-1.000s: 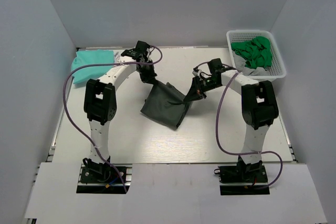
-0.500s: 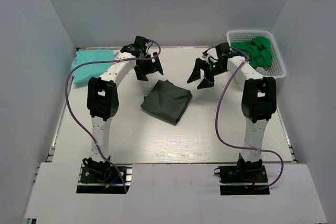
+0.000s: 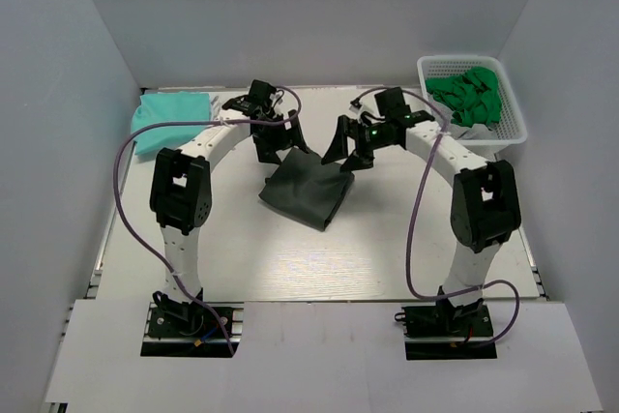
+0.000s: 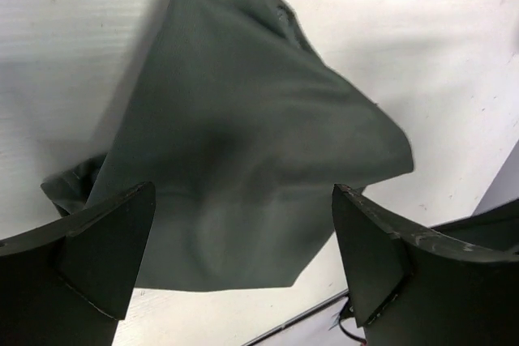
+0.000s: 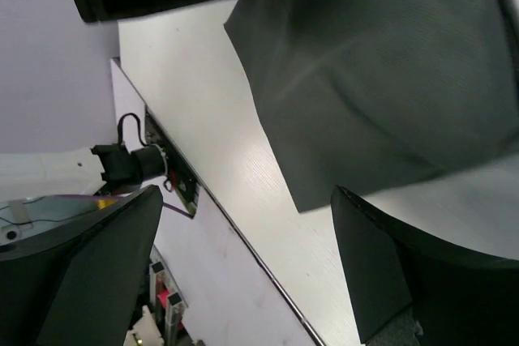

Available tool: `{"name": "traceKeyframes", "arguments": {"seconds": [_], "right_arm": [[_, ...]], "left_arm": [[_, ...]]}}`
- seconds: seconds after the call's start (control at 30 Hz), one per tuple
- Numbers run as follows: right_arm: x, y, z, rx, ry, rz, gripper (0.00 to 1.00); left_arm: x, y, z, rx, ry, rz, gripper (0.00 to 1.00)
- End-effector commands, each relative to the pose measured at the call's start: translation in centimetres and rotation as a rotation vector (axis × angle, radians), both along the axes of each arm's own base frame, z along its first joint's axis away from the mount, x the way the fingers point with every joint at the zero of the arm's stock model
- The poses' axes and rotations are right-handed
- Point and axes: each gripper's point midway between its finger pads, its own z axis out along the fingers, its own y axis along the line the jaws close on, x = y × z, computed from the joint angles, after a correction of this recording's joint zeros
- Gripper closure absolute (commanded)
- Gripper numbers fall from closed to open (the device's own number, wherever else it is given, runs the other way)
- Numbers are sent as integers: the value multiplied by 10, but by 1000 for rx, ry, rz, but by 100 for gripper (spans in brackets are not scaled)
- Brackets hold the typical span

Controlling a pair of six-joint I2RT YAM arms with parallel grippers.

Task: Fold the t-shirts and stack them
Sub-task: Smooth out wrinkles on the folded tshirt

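The dark t-shirt point(image 3: 308, 192) lies part-folded in the middle of the counter point(image 3: 242, 258), held by neither arm. The left gripper point(image 3: 279, 142) and right gripper point(image 3: 348, 150) hang spread wide above its far corners, likely poised to pinch them for another fold. The mint t-shirt point(image 3: 169, 118) at far left likely marks the stack.

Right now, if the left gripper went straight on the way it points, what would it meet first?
Probably the dark grey-green t-shirt, framed by the open left gripper; distance unclear.

Left hand point(image 3: 279, 145) and right hand point(image 3: 346, 153) now wide-jawed above the dark t-shirt point(image 3: 308, 193), newly flat.
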Motion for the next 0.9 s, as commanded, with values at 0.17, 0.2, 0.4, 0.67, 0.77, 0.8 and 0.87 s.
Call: {"name": "traceKeyframes", "arguments": {"seconds": [0.17, 0.2, 0.4, 0.67, 0.77, 0.8, 0.87], "right_arm": [[41, 14, -49, 41, -5, -100, 10], [50, 9, -56, 34, -12, -139, 10], [66, -16, -120, -25, 105, -224, 10], [62, -21, -135, -119, 74, -144, 10], [57, -23, -129, -131, 35, -105, 10], [55, -22, -124, -130, 13, -88, 10], [51, -20, -110, -140, -14, -65, 10]], "left_arm": [[-11, -2, -15, -49, -7, 2, 0], [-14, -1, -22, -43, 10, 3, 0], [-19, 6, -46, 0, 53, 6, 0], [-77, 11, -72, -8, 148, -44, 0], [-103, 13, -81, -22, 185, -52, 0], [-107, 10, -70, -32, 168, -56, 0], [-112, 7, -57, -45, 144, -60, 0]]}}
